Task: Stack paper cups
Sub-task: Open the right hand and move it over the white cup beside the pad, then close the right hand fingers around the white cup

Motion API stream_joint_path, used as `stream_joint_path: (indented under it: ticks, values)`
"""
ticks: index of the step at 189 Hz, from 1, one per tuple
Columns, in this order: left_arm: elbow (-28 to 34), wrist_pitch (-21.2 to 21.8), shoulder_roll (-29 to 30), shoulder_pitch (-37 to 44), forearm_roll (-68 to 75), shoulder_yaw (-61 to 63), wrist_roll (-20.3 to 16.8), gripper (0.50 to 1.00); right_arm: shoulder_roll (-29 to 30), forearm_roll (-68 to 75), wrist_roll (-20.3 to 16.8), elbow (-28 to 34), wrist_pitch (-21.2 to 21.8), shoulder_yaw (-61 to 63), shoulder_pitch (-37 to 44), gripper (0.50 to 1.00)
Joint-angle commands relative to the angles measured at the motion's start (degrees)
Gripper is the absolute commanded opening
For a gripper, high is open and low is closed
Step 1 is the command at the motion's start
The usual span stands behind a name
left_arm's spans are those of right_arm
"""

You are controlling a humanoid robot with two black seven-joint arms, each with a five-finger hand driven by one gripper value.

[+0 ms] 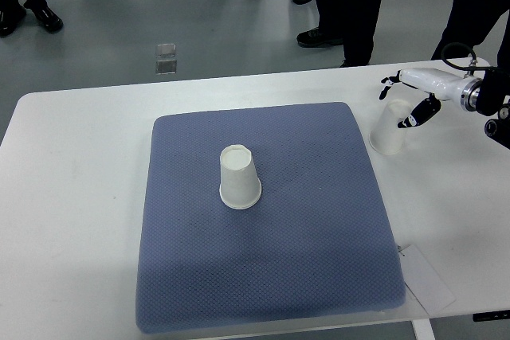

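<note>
One white paper cup [239, 179] stands upside down in the middle of the blue padded mat [319, 260]. A second white paper cup [386, 136] is on the white table [72, 197] just off the mat's right edge, mouth down and upright. My right hand [408, 103] comes in from the right edge and is open around this cup's upper part. One dark fingertip [411, 121] lies against its side, and the cup's top is mostly in view. My left arm is out of view.
Several people's legs and shoes stand on the floor behind the table's far edge. A small clear square object [166, 58] lies on the floor. A white paper sheet [427, 281] lies at the mat's front right corner.
</note>
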Motion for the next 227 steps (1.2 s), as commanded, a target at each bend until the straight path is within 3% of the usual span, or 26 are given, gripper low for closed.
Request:
stream_joint_path:
  ticks: [1, 53, 150, 186, 206, 227]
  values:
    - [0.0, 0.0, 0.0, 0.0, 0.0, 0.0, 0.02, 1.0, 0.22, -0.8, 0.0, -0.25, -0.47, -0.07, -0.03, 0.901]
    - [0.0, 0.0, 0.0, 0.0, 0.0, 0.0, 0.02, 1.0, 1.19, -2.9, 0.0, -2.98, -3.37, -1.57, -0.03, 0.901]
    - [0.0, 0.0, 0.0, 0.0, 0.0, 0.0, 0.02, 1.0, 2.86, -2.91, 0.0, -3.24, -3.2, -4.99, -0.29, 0.891]
    - [0.0, 0.0, 0.0, 0.0, 0.0, 0.08, 0.02, 1.0, 3.21, -2.55, -0.26, -3.42, -2.76, -4.99, -0.38, 0.758]
    - [0.0, 0.0, 0.0, 0.0, 0.0, 0.0, 0.02, 1.0, 3.3, -2.38, -0.26, -3.86, -2.41, -4.99, -0.47, 0.723]
    - [0.0, 0.0, 0.0, 0.0, 0.0, 0.0, 0.02, 1.0, 3.3, -2.47, -0.18, -4.21, -2.32, -4.99, -0.47, 0.65]
